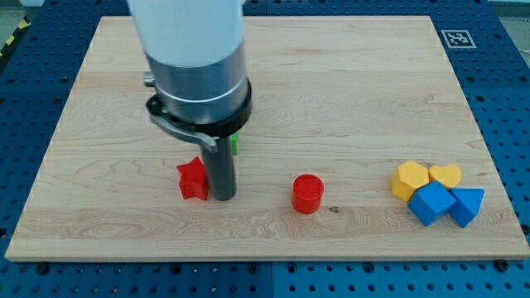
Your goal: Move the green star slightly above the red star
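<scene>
The red star (192, 179) lies on the wooden board at lower left of centre. My tip (224, 197) rests on the board right beside the red star, on its right side, touching or nearly touching it. The green star (235, 144) is almost wholly hidden behind the rod and the arm's body; only a small green sliver shows just above and to the right of the red star.
A red cylinder (307, 194) stands to the right of my tip. At the lower right a cluster holds a yellow hexagon-like block (410, 180), a yellow heart (445, 175), a blue cube (432, 204) and a blue triangle (466, 205). The arm's body (195, 58) covers the upper left-centre.
</scene>
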